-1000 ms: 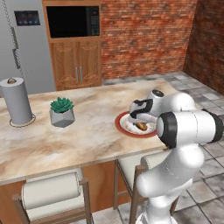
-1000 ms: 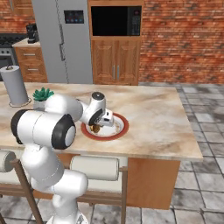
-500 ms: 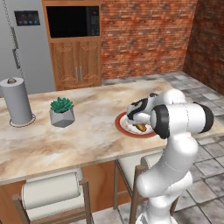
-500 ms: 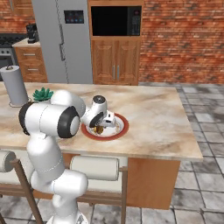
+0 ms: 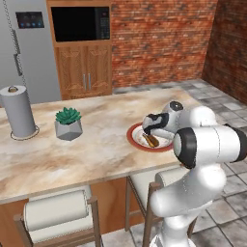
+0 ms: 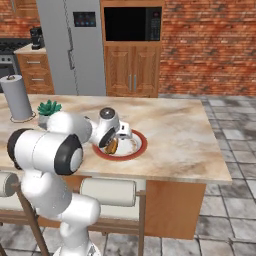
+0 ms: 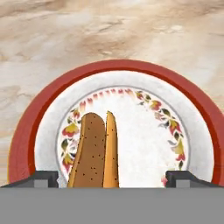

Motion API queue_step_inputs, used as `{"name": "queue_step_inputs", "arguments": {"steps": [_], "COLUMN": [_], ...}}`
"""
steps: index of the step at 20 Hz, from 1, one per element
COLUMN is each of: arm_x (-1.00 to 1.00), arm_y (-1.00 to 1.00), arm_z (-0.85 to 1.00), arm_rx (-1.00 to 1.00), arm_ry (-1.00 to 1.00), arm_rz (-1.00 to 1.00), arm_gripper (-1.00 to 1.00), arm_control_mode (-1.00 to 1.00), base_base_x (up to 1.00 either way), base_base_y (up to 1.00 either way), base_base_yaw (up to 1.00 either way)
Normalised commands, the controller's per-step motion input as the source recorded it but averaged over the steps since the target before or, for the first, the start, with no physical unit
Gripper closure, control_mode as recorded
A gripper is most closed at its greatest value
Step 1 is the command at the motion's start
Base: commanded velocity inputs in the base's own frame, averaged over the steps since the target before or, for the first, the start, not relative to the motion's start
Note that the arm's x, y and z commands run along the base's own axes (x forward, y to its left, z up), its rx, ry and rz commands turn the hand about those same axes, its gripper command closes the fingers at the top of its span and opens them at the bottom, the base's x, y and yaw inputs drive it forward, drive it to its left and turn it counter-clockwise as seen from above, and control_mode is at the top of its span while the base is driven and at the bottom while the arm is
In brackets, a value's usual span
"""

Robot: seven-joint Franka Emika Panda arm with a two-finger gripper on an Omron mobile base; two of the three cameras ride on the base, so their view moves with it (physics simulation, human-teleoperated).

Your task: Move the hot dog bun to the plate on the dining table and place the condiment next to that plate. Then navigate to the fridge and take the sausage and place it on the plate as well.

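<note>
Here the claw (image 7: pixel 112 177) hangs low over the plate (image 7: pixel 192 105) with its two tips spread wide, gripping nothing. The hot dog bun (image 7: pixel 94 153) lies on the plate's white centre, between the tips but clear of both. The plate sits on the dining table (image 5: pixel 96 140), with a potted plant (image 5: pixel 68 123) and a paper towel roll (image 5: pixel 18 112) farther along the tabletop from it.

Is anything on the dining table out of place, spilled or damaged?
Nothing stands out. The hot dog bun lies whole on the plate, between the open gripper tips. The plant and paper towel roll stand upright.
</note>
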Motion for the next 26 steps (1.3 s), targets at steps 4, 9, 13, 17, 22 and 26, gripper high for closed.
{"name": "queue_step_inputs", "arguments": {"steps": [4, 9, 13, 17, 22, 26], "arm_x": [-0.94, -1.0, -1.0, -1.0, -0.99, -0.93], "arm_y": [0.06, 0.15, 0.19, 0.11, 0.05, 0.04], "arm_z": [1.0, 1.0, 1.0, 1.0, 0.93, 0.59], "arm_rx": [-0.05, 0.0, 0.0, 0.0, 0.0, 0.0], "arm_ry": [-0.11, -0.01, 0.04, 0.16, 0.25, 0.28], "arm_rz": [0.0, 0.0, 0.0, 0.0, 0.0, -0.01], "arm_gripper": [-1.0, -1.0, -1.0, -1.0, -1.0, -1.0], "arm_control_mode": [-1.0, -1.0, -1.0, -1.0, -1.0, -1.0], "base_base_x": [0.0, 0.0, 0.0, 0.0, 0.0, 0.0], "base_base_y": [0.0, 0.0, 0.0, 0.0, 0.0, 0.0], "base_base_yaw": [0.0, 0.0, 0.0, 0.0, 0.0, 0.0]}}
